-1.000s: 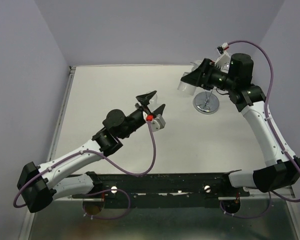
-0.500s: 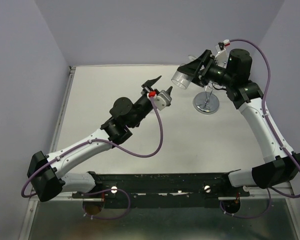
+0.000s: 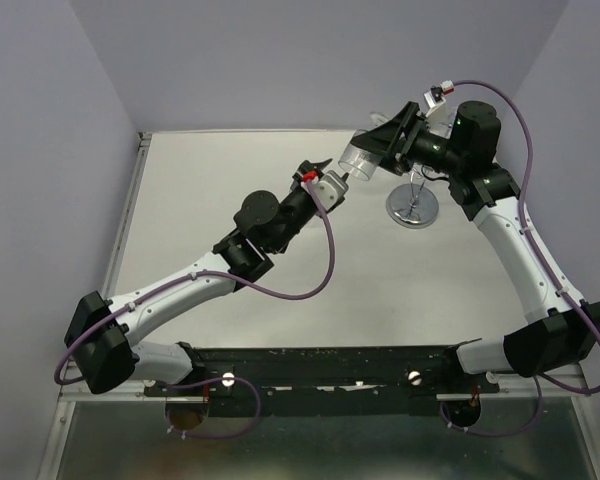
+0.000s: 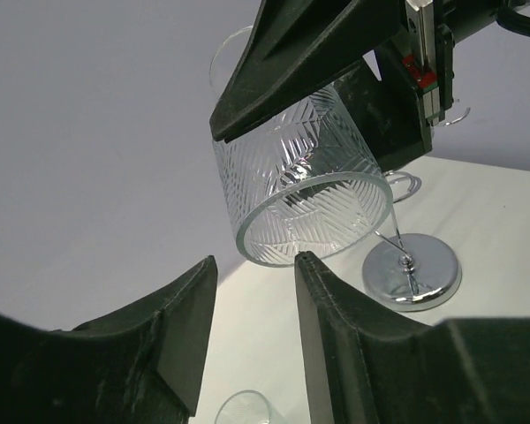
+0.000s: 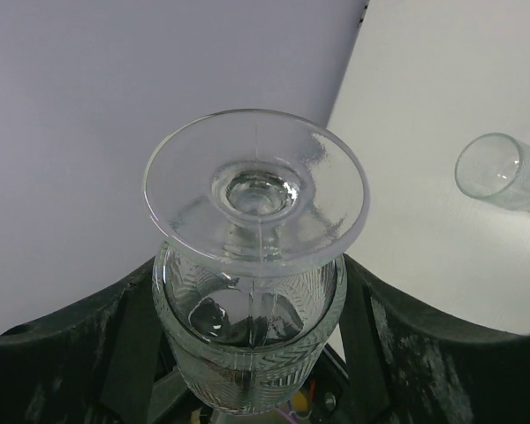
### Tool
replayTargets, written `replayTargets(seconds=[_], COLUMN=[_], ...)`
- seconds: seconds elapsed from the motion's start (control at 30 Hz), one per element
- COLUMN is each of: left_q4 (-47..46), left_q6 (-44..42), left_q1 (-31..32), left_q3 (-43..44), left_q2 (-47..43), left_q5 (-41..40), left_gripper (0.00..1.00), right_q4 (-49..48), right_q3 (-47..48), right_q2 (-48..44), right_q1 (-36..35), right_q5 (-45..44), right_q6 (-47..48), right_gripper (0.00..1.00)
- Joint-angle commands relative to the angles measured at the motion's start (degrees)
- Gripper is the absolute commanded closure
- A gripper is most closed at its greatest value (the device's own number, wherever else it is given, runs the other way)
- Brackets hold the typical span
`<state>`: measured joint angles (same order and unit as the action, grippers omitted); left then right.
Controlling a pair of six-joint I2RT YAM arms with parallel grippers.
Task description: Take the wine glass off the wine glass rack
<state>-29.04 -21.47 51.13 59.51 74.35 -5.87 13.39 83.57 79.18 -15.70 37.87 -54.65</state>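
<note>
The wine glass [image 3: 362, 157] is a clear cut-pattern glass, held in the air left of the rack, rim toward the left arm. My right gripper [image 3: 383, 140] is shut on its bowl; in the right wrist view the foot of the wine glass [image 5: 256, 190] faces the camera between my right gripper's [image 5: 256, 296] fingers. The wine glass rack [image 3: 412, 209] stands on its mirrored disc base [image 4: 412, 270]. My left gripper [image 3: 329, 174] is open, its fingertips [image 4: 304, 261] just below the rim of the wine glass [image 4: 305, 190], one almost touching it.
A second clear glass [image 5: 503, 173] stands upright on the table; its rim also shows low in the left wrist view [image 4: 244, 408]. Grey walls close the back and sides. The table's left edge [image 3: 130, 210] has a metal rail.
My left arm has reached up and to the right, bringing its open fingers to the glass rim. My right gripper has shifted the glass slightly up and left, off the rack.
</note>
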Motion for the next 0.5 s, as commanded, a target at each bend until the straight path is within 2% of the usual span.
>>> replayTargets(seconds=[0.0,0.47], left_q4=[-2.16,-4.19], left_q6=[1.35,0.82], left_q1=[0.37,0.11], left_q3=[2.19,5.00], left_q2=[0.89,4.58], left_q5=[-1.34,-3.27], left_gripper=[0.48,0.65], right_q4=[-4.69,-5.30], right_q3=[0.80,0.81], right_q2=[-1.13,-0.16], right_q1=[-0.38,-0.64], right_q5=[2.56,3.35], right_q6=[-1.42,-2.04], right_gripper=[0.99,0.99])
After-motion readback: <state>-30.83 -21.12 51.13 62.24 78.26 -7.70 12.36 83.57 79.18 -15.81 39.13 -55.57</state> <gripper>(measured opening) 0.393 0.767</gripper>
